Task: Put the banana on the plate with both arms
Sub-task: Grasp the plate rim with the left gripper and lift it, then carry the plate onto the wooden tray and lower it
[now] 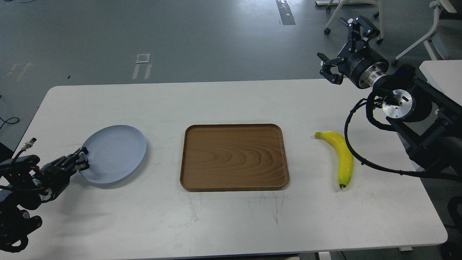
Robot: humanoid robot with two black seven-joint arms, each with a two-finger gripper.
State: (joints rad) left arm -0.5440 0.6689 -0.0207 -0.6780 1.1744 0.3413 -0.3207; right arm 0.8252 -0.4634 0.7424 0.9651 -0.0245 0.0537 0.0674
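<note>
The pale blue plate lies on the left of the white table. My left gripper comes in from the lower left and is closed on the plate's left rim. The yellow banana lies on the table at the right, dark tip toward the front, with a black cable of my right arm looping beside it. My right gripper is open and empty, raised well above the table's far right edge, beyond the banana.
A rectangular brown wooden tray lies between the plate and the banana. White chairs and another table's corner stand behind the right arm. Bare table surface runs along the front and back.
</note>
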